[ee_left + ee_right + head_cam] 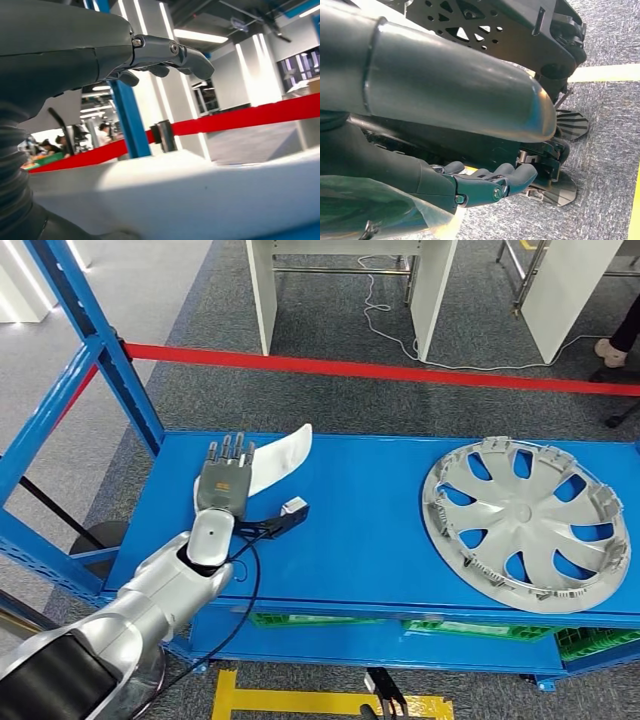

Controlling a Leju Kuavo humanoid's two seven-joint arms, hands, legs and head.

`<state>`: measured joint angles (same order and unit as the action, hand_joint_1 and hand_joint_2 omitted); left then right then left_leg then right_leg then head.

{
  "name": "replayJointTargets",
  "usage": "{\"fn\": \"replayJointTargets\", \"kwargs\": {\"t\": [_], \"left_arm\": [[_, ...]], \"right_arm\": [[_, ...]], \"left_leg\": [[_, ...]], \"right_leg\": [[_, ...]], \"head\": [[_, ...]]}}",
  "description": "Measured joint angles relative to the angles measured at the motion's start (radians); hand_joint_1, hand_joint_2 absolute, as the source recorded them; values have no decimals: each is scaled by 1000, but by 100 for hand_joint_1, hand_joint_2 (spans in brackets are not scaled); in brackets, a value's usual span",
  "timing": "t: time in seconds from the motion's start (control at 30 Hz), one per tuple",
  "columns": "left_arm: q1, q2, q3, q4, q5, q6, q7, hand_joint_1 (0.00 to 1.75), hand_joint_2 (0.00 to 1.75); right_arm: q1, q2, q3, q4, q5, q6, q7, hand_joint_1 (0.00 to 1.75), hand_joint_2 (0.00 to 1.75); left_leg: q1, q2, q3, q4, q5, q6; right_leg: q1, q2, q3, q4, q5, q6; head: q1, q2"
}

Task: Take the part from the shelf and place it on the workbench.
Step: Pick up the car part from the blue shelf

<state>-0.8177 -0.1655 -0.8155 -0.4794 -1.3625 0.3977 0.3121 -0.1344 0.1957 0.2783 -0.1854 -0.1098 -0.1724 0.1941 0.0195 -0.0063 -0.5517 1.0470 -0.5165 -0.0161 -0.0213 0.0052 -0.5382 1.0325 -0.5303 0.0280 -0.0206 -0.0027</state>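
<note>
A curved white part (283,458) lies on the blue shelf (362,530), towards its back left. My left hand (224,480) reaches over the part's near end, palm down with fingers stretched forward. In the left wrist view the fingers (170,52) hover straight above the white part (188,195) with a gap between them, holding nothing. A silver hubcap (526,520) lies flat on the shelf's right side, far from the hand. My right hand (486,185) hangs beside my body with its fingers loosely extended and empty.
A blue shelf upright (98,340) slants up at the left. A red barrier tape (377,370) runs behind the shelf, with white table legs (260,290) beyond it. Green crates (483,628) sit on the lower level. A person's foot (611,352) is at the far right.
</note>
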Motion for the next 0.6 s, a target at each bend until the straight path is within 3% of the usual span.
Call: {"fn": "replayJointTargets", "kwargs": {"t": [0.4, 0.43, 0.53, 0.6], "left_arm": [[-35, 47, 58, 52, 31, -69, 42, 0, 175], [-36, 48, 63, 54, 37, -73, 40, 35, 175], [-36, 51, 79, 61, 61, -107, 22, 166, 175], [-37, 50, 93, 64, 81, -142, -3, 175, 175]], "right_arm": [[-4, -9, 7, 0, 21, -27, 30, 0, 0], [-4, -11, 7, 0, 21, -28, 32, 0, 0], [-3, -15, 7, 0, 22, -29, 31, 0, 0], [-1, -17, 7, 0, 24, -30, 28, 0, 0]], "left_leg": [[0, 0, 0, 0, 0, 0], [0, 0, 0, 0, 0, 0], [0, 0, 0, 0, 0, 0], [0, 0, 0, 0, 0, 0]], "right_leg": [[0, 1, 0, 0, 0, 0], [0, 1, 0, 0, 0, 0], [0, 1, 0, 0, 0, 0], [0, 1, 0, 0, 0, 0]], "head": [[0, 0], [0, 0], [0, 0], [0, 0]]}}
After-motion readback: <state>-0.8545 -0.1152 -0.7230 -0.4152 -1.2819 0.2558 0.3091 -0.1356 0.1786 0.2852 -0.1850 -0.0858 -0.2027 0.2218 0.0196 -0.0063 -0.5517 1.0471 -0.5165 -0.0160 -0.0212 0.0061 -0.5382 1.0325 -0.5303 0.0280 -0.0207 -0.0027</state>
